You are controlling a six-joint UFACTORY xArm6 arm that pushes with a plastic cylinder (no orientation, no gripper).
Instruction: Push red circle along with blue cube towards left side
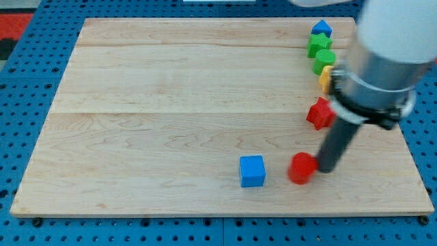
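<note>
My tip (326,169) sits just to the view's right of the red circle (301,168), touching it or as good as, with the blue cube (252,171) a short gap further to the view's left, on roughly the same line near the wooden board's (171,102) bottom edge. No pincer here to open or close, only a bare rod, holding nothing; it can only shove. Both blocks look small, light and rigid, likely to slide easily on the smooth wood, but the round one may roll off the tip if contact drifts off-centre, so I judge the push should bear squarely on its right side, driving it into the cube's flat right face. Leftward the board lies wide open; the bottom edge is close, so any downward drift is the risk. The red star (319,113), yellow block (327,78), two green blocks (319,53) and blue block (321,29) stand up the right side, well clear.
</note>
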